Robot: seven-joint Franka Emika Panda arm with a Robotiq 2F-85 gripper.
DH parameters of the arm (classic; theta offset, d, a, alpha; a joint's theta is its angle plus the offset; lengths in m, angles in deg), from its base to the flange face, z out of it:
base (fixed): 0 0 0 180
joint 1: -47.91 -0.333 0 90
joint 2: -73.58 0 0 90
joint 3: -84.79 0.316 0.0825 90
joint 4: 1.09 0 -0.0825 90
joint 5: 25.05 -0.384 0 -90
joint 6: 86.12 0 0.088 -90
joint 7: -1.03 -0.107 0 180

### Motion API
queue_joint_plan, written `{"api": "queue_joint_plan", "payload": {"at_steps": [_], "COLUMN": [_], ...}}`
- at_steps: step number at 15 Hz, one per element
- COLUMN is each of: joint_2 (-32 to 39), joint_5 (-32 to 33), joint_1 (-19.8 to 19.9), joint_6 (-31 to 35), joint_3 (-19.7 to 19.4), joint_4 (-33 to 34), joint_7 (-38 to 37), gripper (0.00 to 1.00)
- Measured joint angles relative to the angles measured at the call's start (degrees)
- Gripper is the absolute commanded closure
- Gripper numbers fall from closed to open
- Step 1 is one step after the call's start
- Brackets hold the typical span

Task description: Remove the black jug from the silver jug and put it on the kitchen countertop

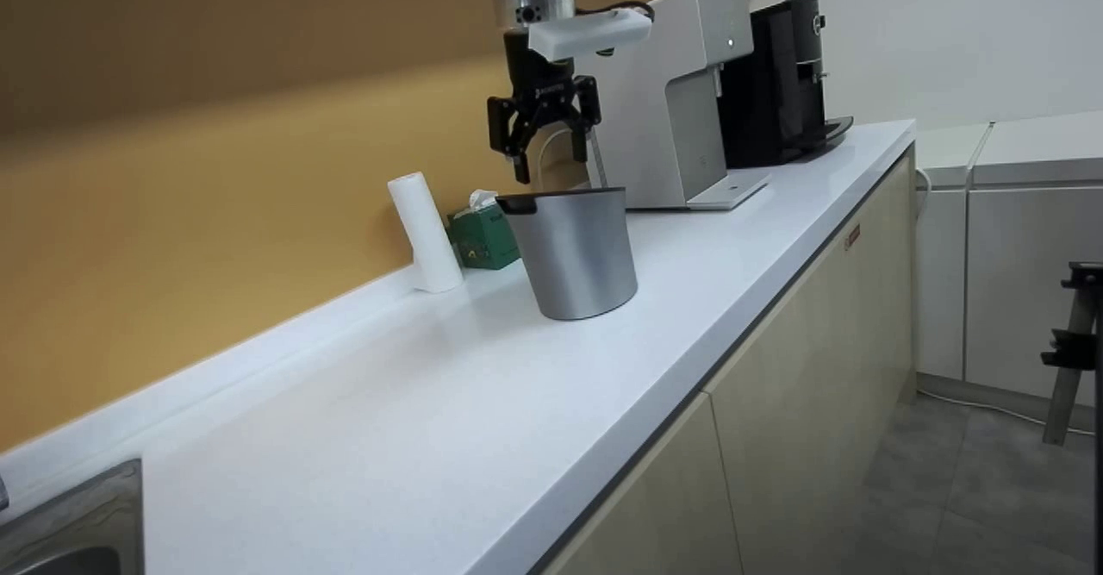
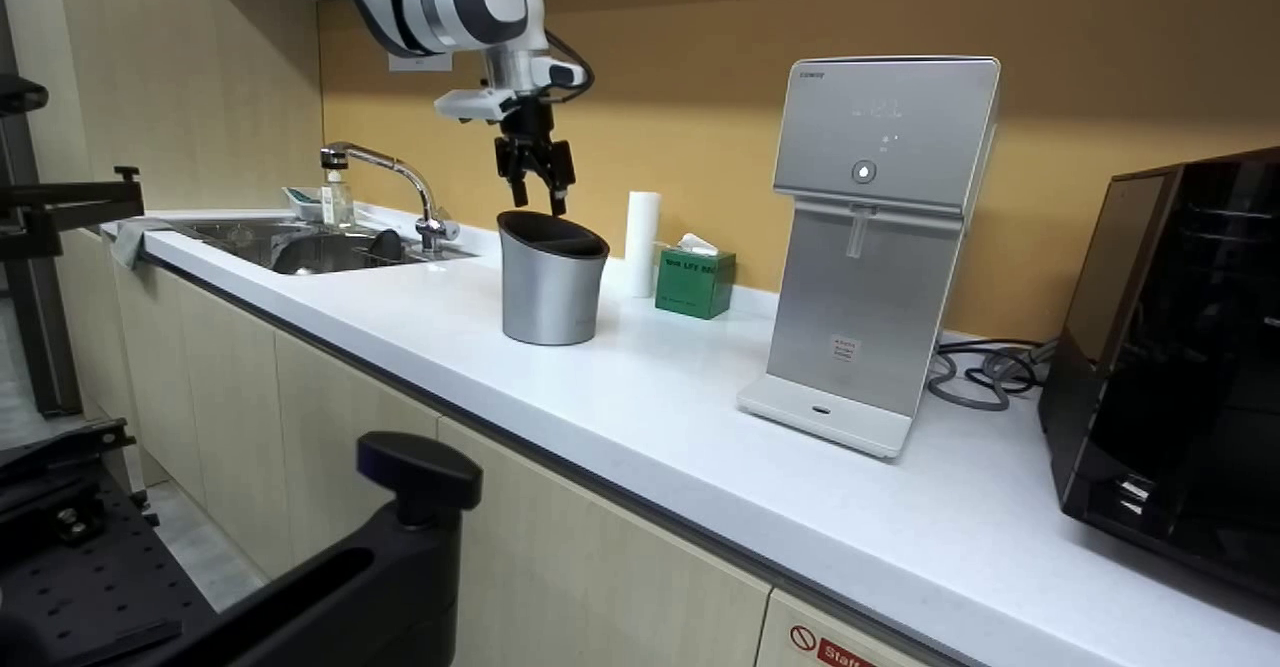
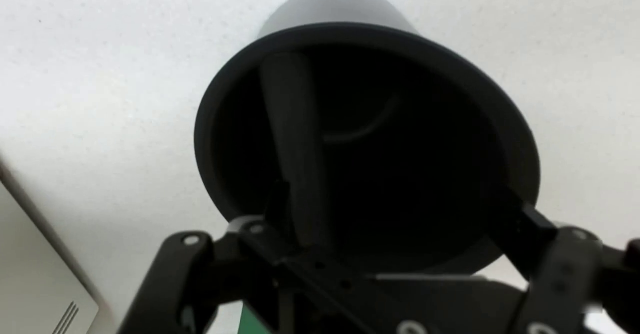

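Note:
The silver jug [image 1: 577, 256] stands upright on the white kitchen countertop [image 1: 388, 420]; it also shows in an exterior view [image 2: 550, 297]. The black jug sits inside it: in the wrist view its dark rim [image 3: 360, 34] and hollow inside show, with a dark bar crossing the left part of the opening. Its outer wall is hidden by the silver jug. My gripper [image 1: 551, 168] points down just above the jug's rim, fingers spread apart and empty. In the wrist view the open fingers [image 3: 392, 201] overlap the left and right of the opening; contact cannot be told.
A white water dispenser [image 2: 870, 277] and a black machine [image 2: 1180, 367] stand farther along the countertop. A green tissue box [image 2: 693, 282] and a paper roll [image 2: 642, 247] are behind the jugs by the wall. A sink [image 2: 320, 247] lies at the opposite end.

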Motion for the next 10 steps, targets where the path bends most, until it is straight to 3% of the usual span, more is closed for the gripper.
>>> {"api": "queue_joint_plan", "payload": {"at_steps": [10], "joint_2": [1.65], "joint_5": [-5.36], "joint_1": [1.44], "joint_6": [2.95], "joint_3": [-0.56], "joint_4": [-0.47], "joint_7": [4.34], "gripper": [0.0]}}
